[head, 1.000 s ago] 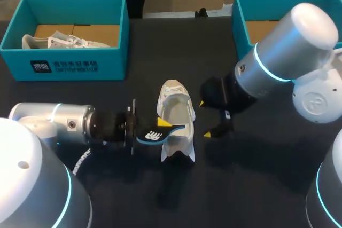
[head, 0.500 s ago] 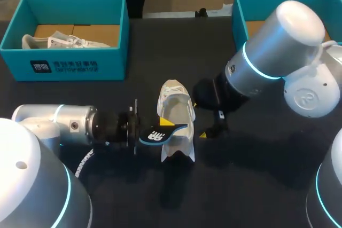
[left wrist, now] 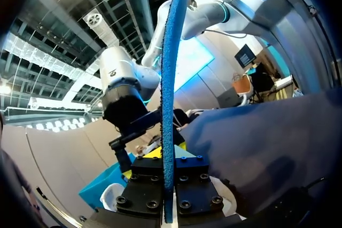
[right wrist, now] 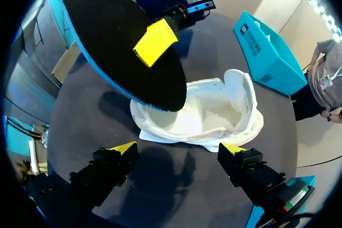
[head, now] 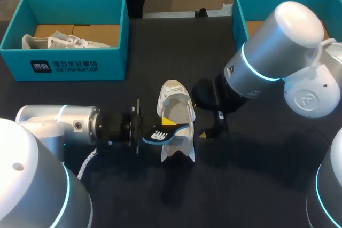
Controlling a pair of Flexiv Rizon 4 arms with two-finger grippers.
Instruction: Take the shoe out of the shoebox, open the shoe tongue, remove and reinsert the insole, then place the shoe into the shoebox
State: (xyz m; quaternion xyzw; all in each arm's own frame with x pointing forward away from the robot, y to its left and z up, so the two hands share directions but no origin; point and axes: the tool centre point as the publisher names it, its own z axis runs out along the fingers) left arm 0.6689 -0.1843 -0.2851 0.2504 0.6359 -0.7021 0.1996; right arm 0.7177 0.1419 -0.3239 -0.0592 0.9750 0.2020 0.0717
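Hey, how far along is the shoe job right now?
Done: the white shoe lies out on the table, opened up, insole removed. In hand: left fingers grip the insole over the shoe; right fingers open beside it. Left: reinserting the insole, boxing the shoe.

The white shoe (head: 176,117) lay in the middle of the dark table, its toe pointing to the far edge and its mouth wide open. The insole (head: 163,133), black on one face with a blue edge, was out of the shoe, clamped in the left gripper (head: 159,130) and hanging just above the heel part. The teal shoebox (head: 69,60) stood open at the far left, another white shoe (head: 56,41) lying inside.
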